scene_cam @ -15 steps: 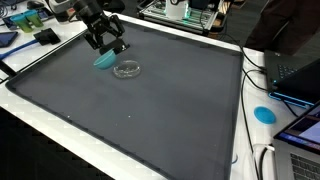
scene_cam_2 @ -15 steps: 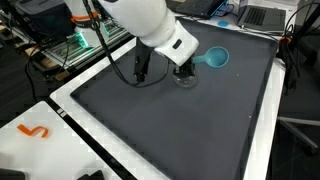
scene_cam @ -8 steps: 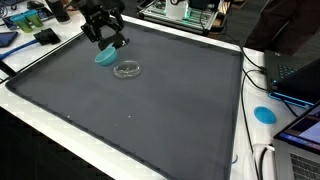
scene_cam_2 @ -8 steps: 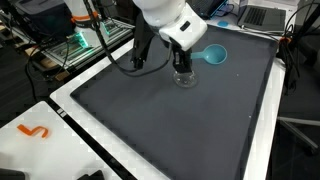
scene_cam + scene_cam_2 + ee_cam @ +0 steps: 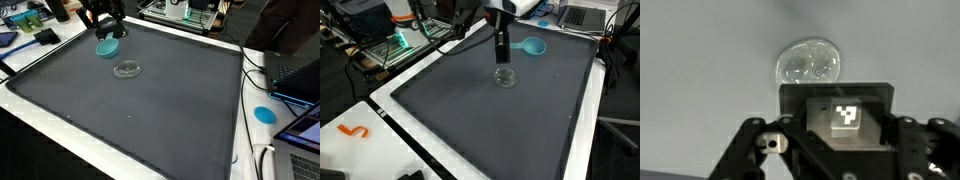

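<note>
Trouble, I'd say, would be a careless drop: the hand (image 5: pixel 501 60), hanging just above the glass dish (image 5: pixel 504 77) on the dark desk mat (image 5: pixel 490 130), holding a blue scoop (image 5: pixel 532 46), could crack it.

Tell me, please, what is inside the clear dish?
Nothing shows inside the dish; only the grey mat is seen through it. In the wrist view the gripper covers its near rim.
</note>
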`<state>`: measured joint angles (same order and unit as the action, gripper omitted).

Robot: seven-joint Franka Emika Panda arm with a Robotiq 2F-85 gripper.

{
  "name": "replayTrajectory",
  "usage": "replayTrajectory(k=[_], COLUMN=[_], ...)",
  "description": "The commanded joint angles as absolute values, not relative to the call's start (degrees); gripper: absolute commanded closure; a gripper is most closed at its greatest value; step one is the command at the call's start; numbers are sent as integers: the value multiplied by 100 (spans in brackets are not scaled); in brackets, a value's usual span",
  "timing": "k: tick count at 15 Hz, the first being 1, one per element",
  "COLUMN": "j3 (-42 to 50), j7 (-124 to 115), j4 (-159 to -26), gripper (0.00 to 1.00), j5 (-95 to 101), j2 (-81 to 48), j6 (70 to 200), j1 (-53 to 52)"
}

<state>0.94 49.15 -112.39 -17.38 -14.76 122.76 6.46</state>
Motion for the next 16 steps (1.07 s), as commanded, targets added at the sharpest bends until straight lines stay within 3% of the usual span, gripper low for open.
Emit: replayTrajectory(k=[1,16], j3=[51,4], j7=[4641,4757], j4=[-11214,-10850], gripper=[69,69], j5=[-1187,-819], j2=[-1212,-1001], j6=[11936,11092], j1=[570,506])
